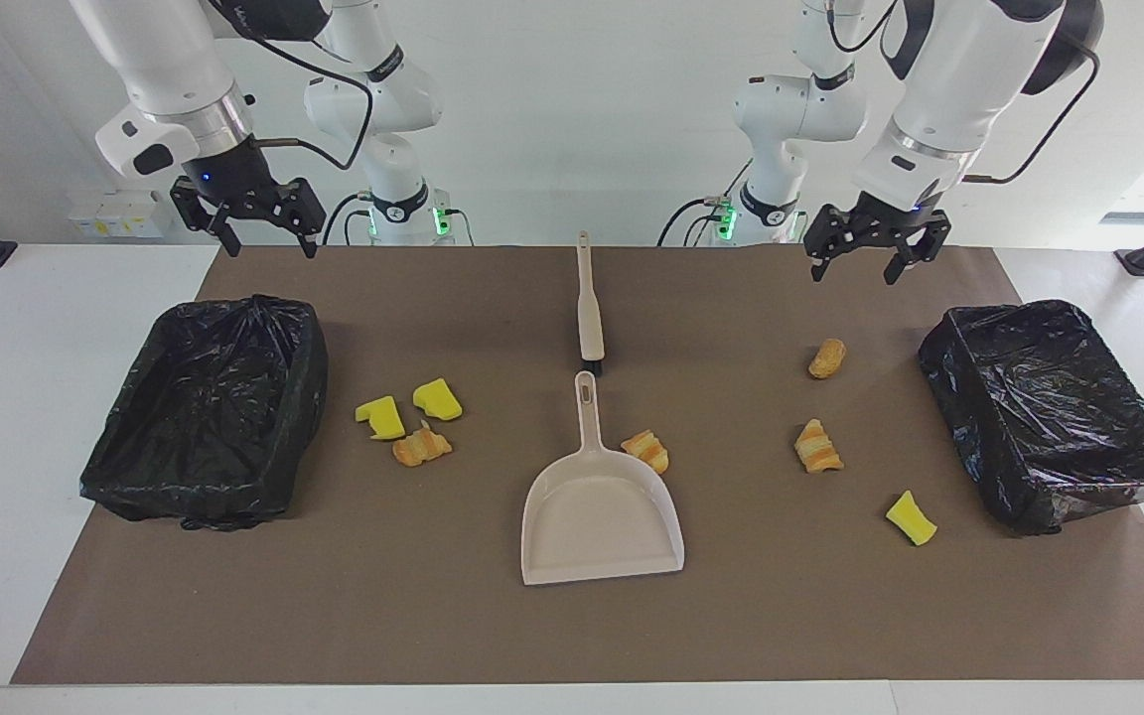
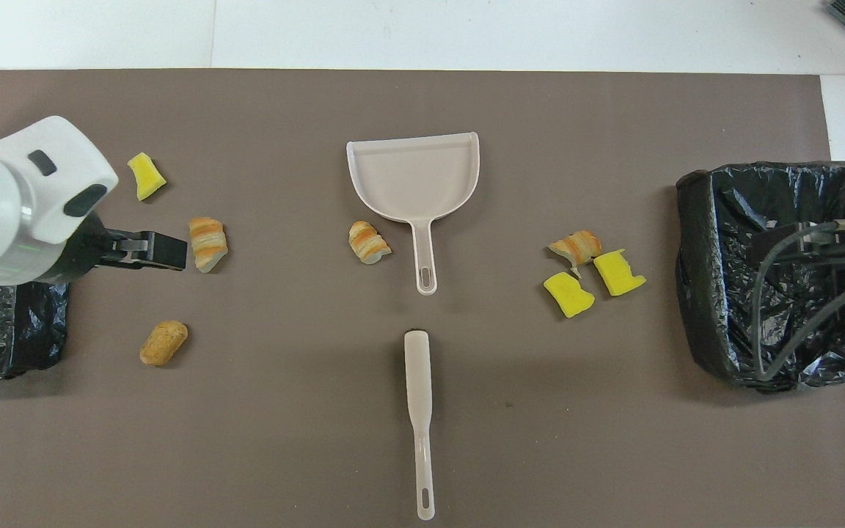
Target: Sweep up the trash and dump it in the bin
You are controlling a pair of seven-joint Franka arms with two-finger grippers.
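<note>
The trash is several small bits scattered on the brown mat. Two yellow wedges [image 1: 380, 417] [image 1: 438, 398] and a striped orange lump [image 1: 421, 447] lie near the bin [image 1: 185, 497] at the right arm's end. Another striped lump [image 1: 645, 450] lies just beside the beige dustpan [image 1: 602, 526]. A striped lump [image 1: 817, 446], a tan lump [image 1: 827, 358] and a yellow wedge [image 1: 911, 517] lie near the other bin [image 1: 1078, 487]. My left gripper [image 1: 854, 274] hangs open and empty above the mat. My right gripper [image 1: 271, 248] hangs open and empty too.
The beige brush [image 1: 589, 308] lies flat, nearer to the robots than the dustpan, its handle pointing at them. Both bins are lined with black bags. White table borders the mat [image 2: 246, 440] on every side but the robots'.
</note>
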